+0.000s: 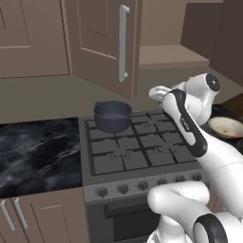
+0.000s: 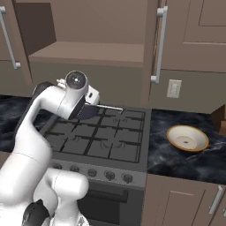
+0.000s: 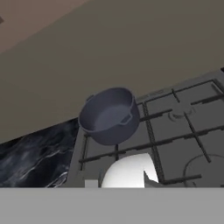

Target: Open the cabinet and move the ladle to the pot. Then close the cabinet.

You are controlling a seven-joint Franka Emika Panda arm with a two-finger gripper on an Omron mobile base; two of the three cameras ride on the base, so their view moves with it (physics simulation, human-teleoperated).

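Note:
The cabinet (image 1: 102, 42) above the stove stands open, both doors swung out, with a bare shelf (image 2: 88, 50) inside. The dark blue-grey pot (image 1: 112, 115) sits on the stove's back left burner; the hand view looks down on the pot (image 3: 109, 116) and into its inside, where nothing lies. My gripper (image 2: 96, 105) hovers over the back of the stove, a little right of the pot, shut on the ladle (image 2: 111, 107). The ladle's thin silvery handle sticks out sideways from the hand. My arm hides most of the pot (image 2: 89, 113) in the right base view.
A shallow tan dish (image 2: 187, 137) rests on the black marble counter right of the stove (image 1: 137, 147). The open doors' long bar handles (image 1: 123, 42) (image 2: 158, 44) hang above both sides of the stove. More dark counter (image 1: 38, 152) lies to the left.

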